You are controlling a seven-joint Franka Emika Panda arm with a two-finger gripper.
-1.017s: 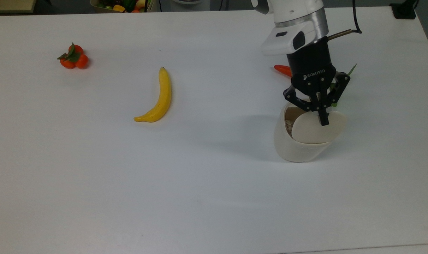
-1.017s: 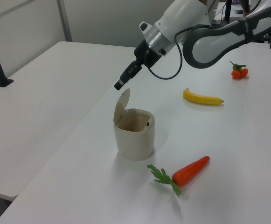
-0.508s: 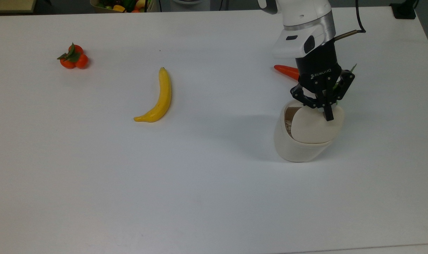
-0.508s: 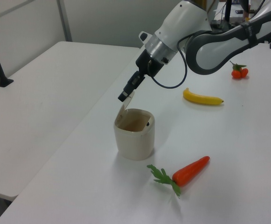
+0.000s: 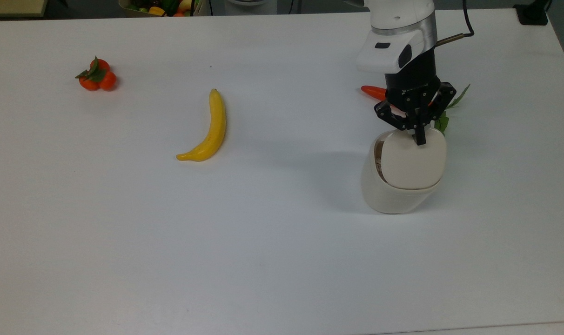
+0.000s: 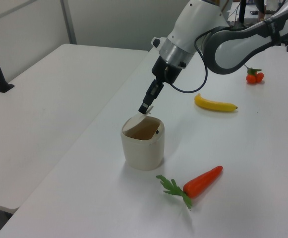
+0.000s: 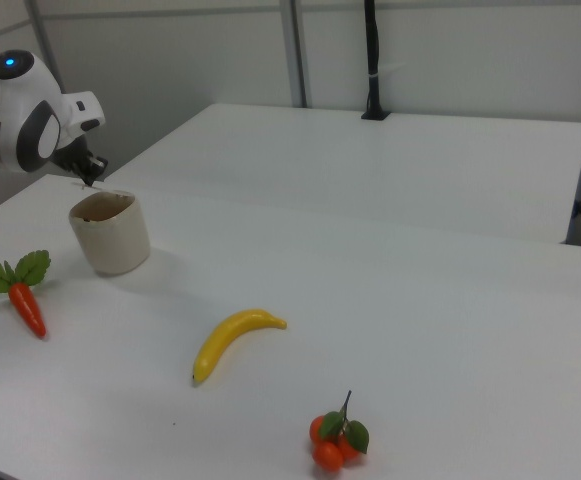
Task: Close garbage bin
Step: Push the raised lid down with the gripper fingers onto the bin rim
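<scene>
Worktop (image 5: 282, 260): smooth matt white. Bin (image 5: 393, 195): matt cream plastic, lid (image 5: 414, 160) same finish. End effector (image 5: 420, 139): black, matt; arm shell (image 5: 398, 28) glossy white with a metal ring. Banana (image 5: 210, 128), carrot (image 6: 203, 181): smooth, slight sheen.

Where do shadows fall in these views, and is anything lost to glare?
Top view: the garbage bin and arm cast a soft shadow on the table toward the top view's left, short of the banana; no glare. Left view: a faint shadow under the carrot. Right view: even light, weak shadows beneath the fruit.
</scene>
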